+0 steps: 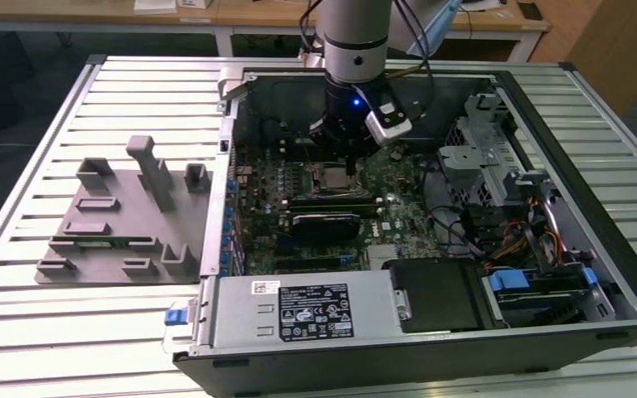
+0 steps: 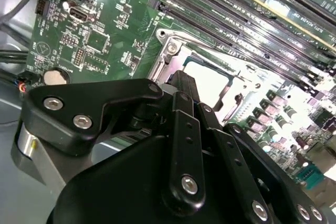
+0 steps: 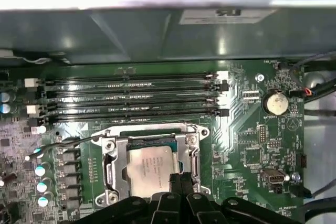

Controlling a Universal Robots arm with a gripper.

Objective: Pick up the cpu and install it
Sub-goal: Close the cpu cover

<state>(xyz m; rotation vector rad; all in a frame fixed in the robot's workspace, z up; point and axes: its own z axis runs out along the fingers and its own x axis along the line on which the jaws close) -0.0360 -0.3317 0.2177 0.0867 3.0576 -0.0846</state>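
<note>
The cpu (image 3: 149, 169) lies flat inside the socket (image 3: 112, 167), on the board of the open case (image 1: 617, 257) that sits on the bench (image 1: 31, 348). The claw (image 3: 179, 178) hangs straight over the socket. Its fingers are pressed together, with the tips at one edge of the cpu and not around it; I cannot tell whether they touch it. The main risk, as I judge it, is an off-centre push. Force on that one edge could tip the chip in the socket and bend the contacts beneath, or skate it out of its seat. Sideways drift could also knock the tips against the socket's metal frame or the memory slots (image 3: 131, 98) just beyond the socket.
</note>
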